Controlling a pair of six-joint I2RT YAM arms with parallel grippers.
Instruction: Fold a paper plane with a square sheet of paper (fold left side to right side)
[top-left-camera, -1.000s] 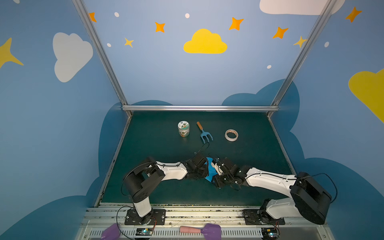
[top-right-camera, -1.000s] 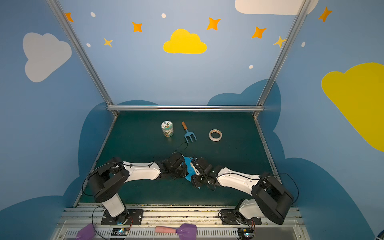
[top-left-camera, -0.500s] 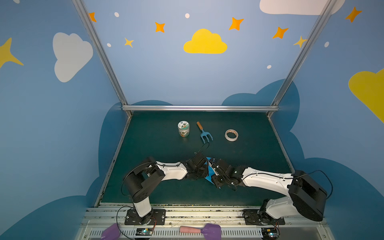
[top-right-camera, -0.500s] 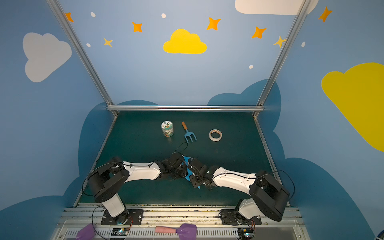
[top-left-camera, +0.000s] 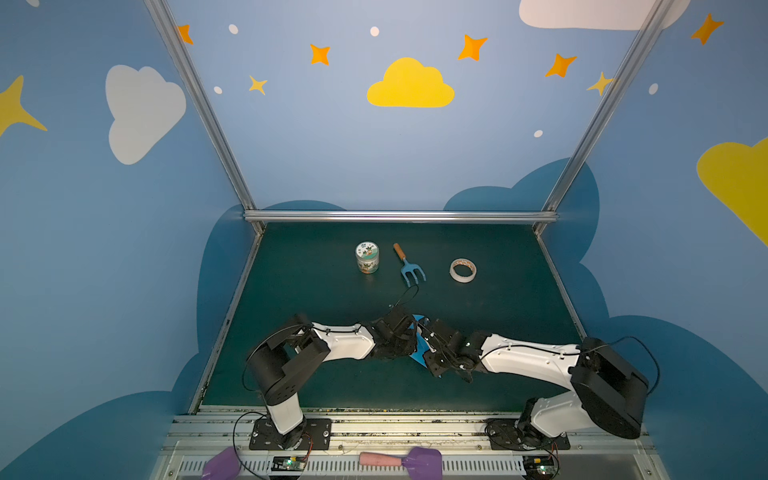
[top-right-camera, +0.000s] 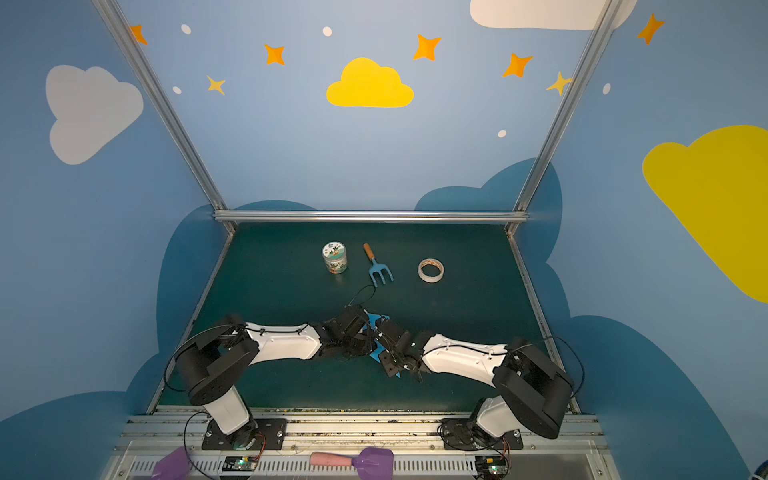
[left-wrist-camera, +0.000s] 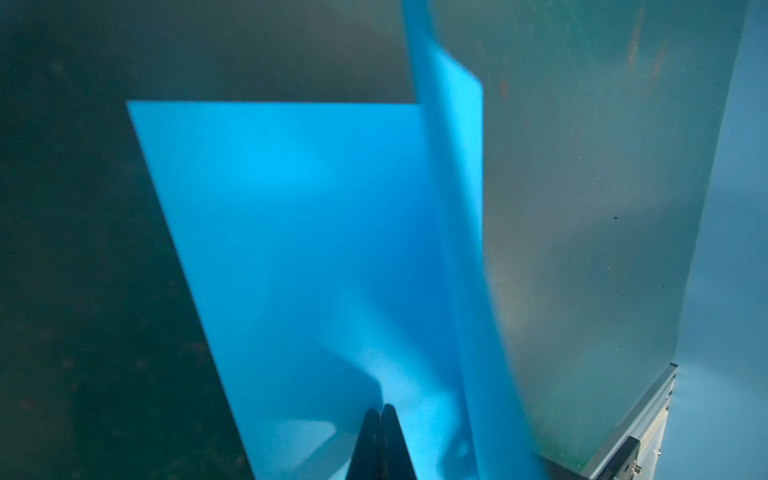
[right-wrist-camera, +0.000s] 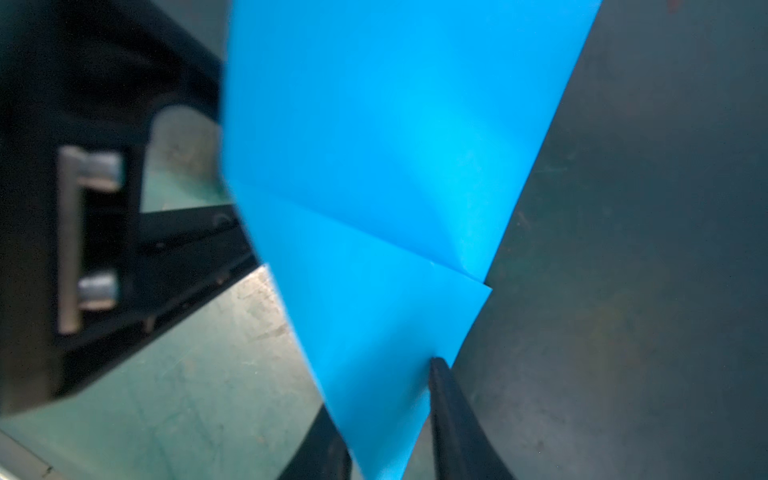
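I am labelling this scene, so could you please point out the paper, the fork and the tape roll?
paper (right-wrist-camera: 374, 124), right wrist view, on its upper flap.
fork (top-left-camera: 410, 271), in a top view, where the prongs join.
tape roll (top-left-camera: 463, 279), in a top view, on its near wall.

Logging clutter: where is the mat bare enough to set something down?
Bare: left of the jar, right of the tape roll, and along the front rail. Crowded: centre, where left gripper and right gripper meet at the paper sheet.
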